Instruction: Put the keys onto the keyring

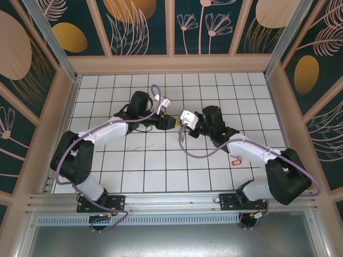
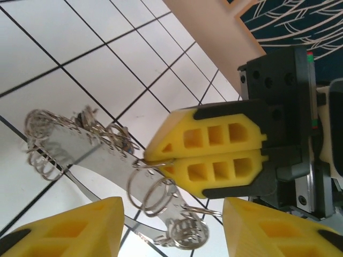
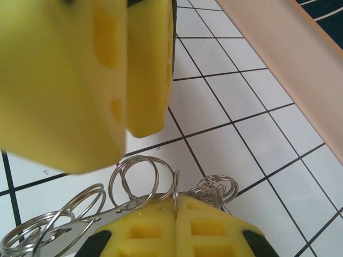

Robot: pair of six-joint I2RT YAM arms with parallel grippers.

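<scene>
Over the middle of the counter (image 1: 134, 160) I see both arms meeting tip to tip. On the left wrist camera, my left gripper (image 2: 171, 227) stands wide open, its two yellow fingers (image 2: 64, 230) well apart and holding nothing. The keyring (image 2: 69, 144) crosses that view on a slant from the upper left down to the lower middle. Its lower end lies in the gap between those open fingers, though I cannot tell whether it touches either one. It hangs clear above the tiles.

Just right of that, my right gripper (image 2: 161, 158) is closed tight, its fingertips pressed together on the keyring's fringed rim about midway along the band. On the right wrist camera the same pinch shows at the bottom edge, with wire loops fanning out on either side of the closed fingers and the left gripper's yellow fingers looming above.

Farther right, a key (image 1: 234, 159) with a red tag lies on the counter just beside the right forearm, well apart from both grippers.
</scene>
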